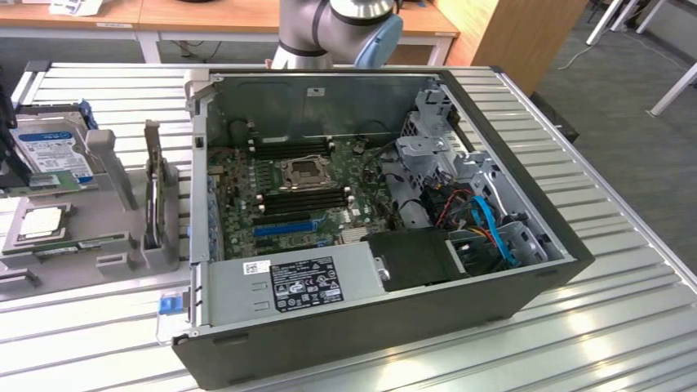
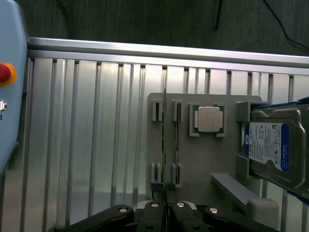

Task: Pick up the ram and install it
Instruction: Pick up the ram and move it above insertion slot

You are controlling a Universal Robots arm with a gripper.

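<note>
hard drive (image 2: 271,145) cropped at frame edge; ram (image 2: 164,137) edge-on, chips unseen

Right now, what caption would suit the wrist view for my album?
Shut gripper lined up with the edge-on ram over a grey holder, beside a silver processor and a blue-labelled hard drive.

i see the slatted aluminium table (image 1: 621,269) catching bright glare along its ribs. behind the table stands a wooden desk (image 1: 218,15) with a white frame, and a wooden cabinet side (image 1: 523,33) next to it. grey carpet (image 1: 621,114) spreads beyond the table's edge.
</note>
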